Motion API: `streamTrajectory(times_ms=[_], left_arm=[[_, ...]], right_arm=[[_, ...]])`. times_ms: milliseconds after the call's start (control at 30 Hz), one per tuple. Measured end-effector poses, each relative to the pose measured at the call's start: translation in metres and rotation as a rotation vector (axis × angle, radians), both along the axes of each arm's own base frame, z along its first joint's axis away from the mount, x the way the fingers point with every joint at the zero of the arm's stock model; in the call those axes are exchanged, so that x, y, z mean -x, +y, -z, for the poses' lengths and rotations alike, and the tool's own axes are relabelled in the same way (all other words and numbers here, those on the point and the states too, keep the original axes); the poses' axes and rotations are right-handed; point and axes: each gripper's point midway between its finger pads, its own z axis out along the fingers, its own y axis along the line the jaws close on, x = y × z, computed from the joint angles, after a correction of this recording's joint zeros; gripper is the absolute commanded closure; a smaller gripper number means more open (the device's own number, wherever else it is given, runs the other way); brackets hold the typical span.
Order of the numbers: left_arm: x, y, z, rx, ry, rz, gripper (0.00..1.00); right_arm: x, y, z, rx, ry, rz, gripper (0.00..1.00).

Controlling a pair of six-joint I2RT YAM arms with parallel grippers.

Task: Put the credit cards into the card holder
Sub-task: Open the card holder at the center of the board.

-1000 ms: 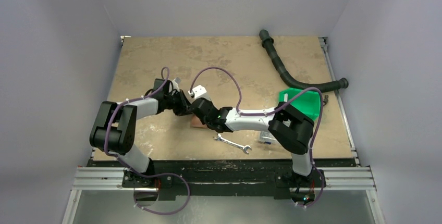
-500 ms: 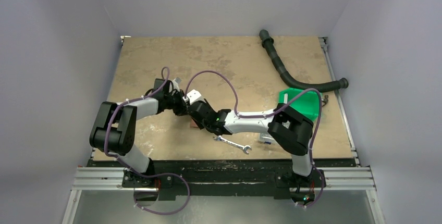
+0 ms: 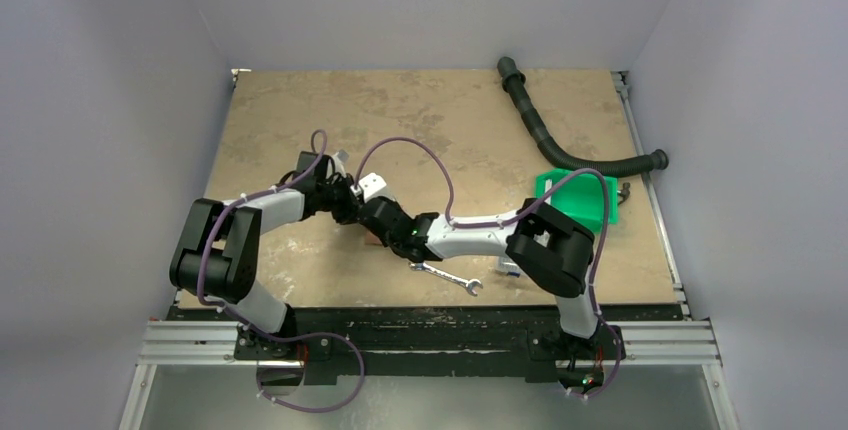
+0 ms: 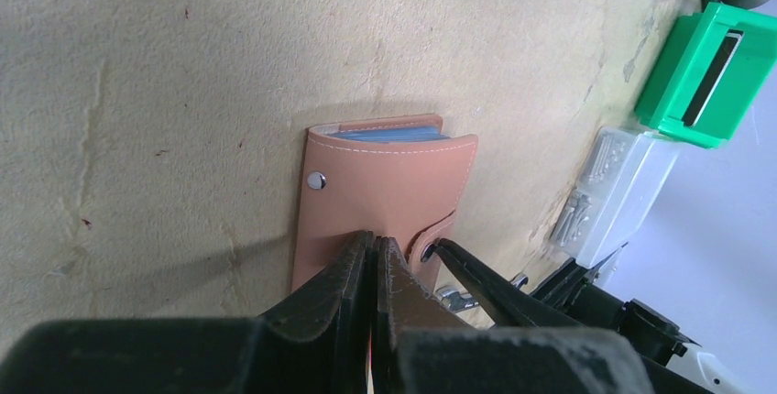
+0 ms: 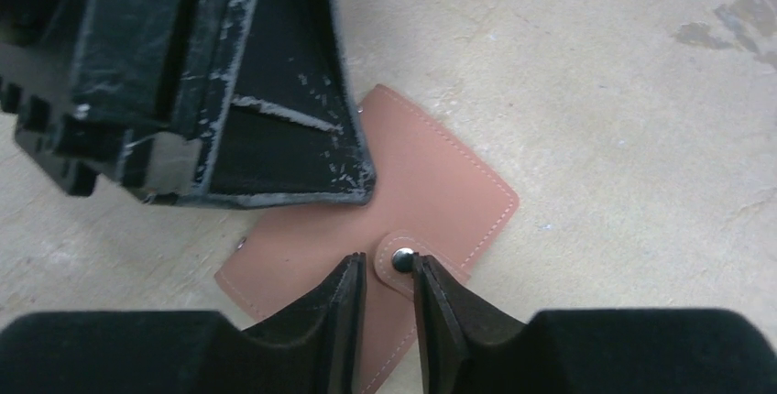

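Credit cards sit tucked in the folded card holder on the near worktop; left end effector pinched shut, maybe pinning it, right end effector narrow around the snap tab, so pressing that snap home comes next

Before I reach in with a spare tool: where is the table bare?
Bare: the far half of the table, left edge to black hose. Crowded: the middle, where left gripper and right gripper meet at the card holder; wrench just nearer, green bin at right.
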Motion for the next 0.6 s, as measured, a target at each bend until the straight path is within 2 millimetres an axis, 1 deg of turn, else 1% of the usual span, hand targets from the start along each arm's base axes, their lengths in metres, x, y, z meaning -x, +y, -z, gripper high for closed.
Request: streamTrajectory(times_ms=[133,167,200,300,367,400,600], left_arm=[[-0.001,0.001,0.002,-0.014,0.0,-0.009,1.0],[-0.001,0.001,0.002,-0.016,-0.001,-0.01,1.0],[-0.001,0.001,0.002,-0.018,-0.002,-0.009,1.0],[-0.001,-0.001,0.003,-0.017,-0.001,-0.008,1.0],[-0.001,-0.002,0.004,-0.015,0.003,-0.009,1.0],[-0.002,-0.002,0.004,-0.015,0.003,-0.008,1.0],[-0.002,-0.003,0.005,-0.012,0.025,-0.021,1.0]], right_arm=[[-0.005,-0.006,0.0,0.003,-0.024,0.065,0.74],[-0.005,-0.007,0.0,0.007,-0.033,0.078,0.76],[-0.005,-0.008,-0.001,0.008,-0.042,0.088,0.79],[-0.007,-0.011,-0.002,0.015,-0.059,0.108,0.93],[-0.008,-0.011,-0.003,0.015,-0.066,0.116,0.99],[-0.009,-0.012,-0.004,0.016,-0.071,0.122,1.0],[-0.012,-0.013,-0.007,-0.01,-0.069,0.143,1.0]])
